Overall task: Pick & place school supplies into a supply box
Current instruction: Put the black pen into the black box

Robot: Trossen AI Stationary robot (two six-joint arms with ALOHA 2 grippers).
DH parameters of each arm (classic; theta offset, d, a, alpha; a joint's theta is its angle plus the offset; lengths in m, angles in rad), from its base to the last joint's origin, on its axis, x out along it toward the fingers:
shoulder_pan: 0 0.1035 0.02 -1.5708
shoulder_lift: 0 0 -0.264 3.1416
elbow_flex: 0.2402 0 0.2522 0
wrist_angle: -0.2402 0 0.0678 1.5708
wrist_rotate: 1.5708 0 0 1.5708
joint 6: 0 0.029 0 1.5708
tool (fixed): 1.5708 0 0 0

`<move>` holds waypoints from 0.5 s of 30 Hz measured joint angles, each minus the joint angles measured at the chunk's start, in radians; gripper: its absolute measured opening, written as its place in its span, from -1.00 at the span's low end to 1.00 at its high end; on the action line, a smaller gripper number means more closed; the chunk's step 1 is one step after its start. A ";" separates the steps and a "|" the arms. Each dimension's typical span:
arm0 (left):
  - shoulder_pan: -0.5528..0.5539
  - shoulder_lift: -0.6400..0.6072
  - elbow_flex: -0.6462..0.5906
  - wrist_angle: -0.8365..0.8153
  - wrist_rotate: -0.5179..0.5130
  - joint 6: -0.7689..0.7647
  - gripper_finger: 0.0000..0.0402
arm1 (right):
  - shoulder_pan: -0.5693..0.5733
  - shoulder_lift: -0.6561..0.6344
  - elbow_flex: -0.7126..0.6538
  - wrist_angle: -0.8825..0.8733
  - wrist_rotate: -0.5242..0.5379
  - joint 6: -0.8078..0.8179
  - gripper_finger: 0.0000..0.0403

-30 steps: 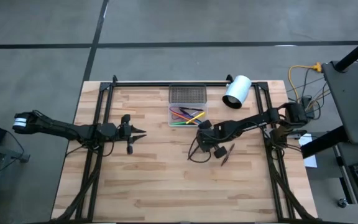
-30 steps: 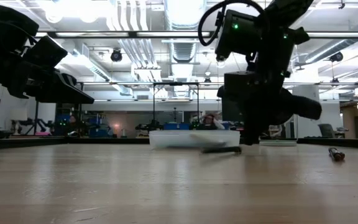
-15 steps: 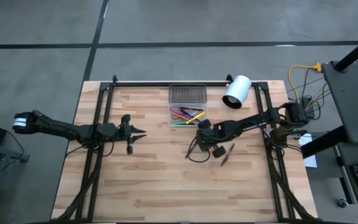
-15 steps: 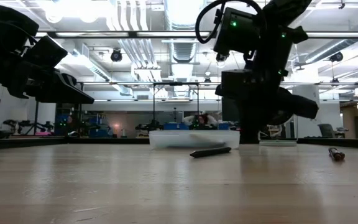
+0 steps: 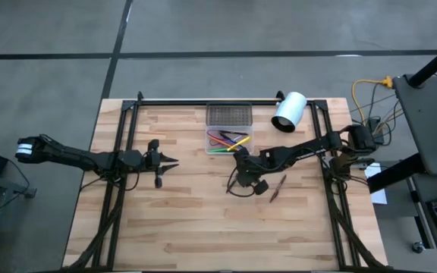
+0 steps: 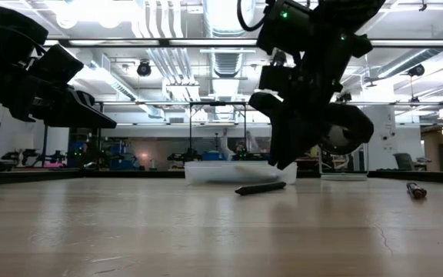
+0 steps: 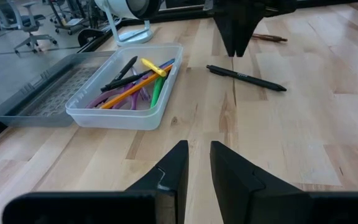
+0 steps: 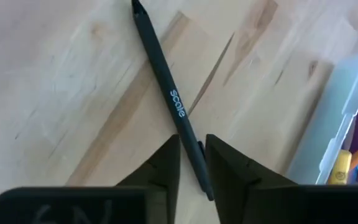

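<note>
The supply box (image 5: 230,141), clear plastic, holds a green pen, purple scissors, orange and yellow sticks and a dark pen (image 7: 126,93). Its grey mesh part (image 5: 229,115) lies against the far end. A black pen marked "scale" (image 8: 166,87) lies flat on the wood (image 5: 232,182), just near of the box. My right gripper (image 8: 192,162) hangs slightly open above the pen's box-side end (image 6: 278,163), clear of it. A brown pen (image 5: 278,187) lies farther right. My left gripper (image 5: 174,161) waits slightly open at the table's left.
A white desk lamp stands at the far right, beside the box. Black frame rails (image 5: 203,100) run along the far edge and down both sides. Bare wood stretches across the near half of the table (image 5: 203,227).
My right gripper has risen off the table, moved a little toward the table's left and tipped over. The black pen, which lay at its fingertips, slid slightly left early on and now lies still on the wood, free of the gripper.
</note>
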 joint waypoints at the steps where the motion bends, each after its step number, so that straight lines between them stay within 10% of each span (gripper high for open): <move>1: 0.000 0.000 0.000 0.000 0.000 0.000 -0.74 | 0.000 0.000 0.000 0.000 0.000 -0.001 -0.65; 15: 0.000 0.000 0.000 0.000 0.000 0.000 -0.74 | -0.051 0.000 0.000 0.129 -0.328 -0.068 -0.26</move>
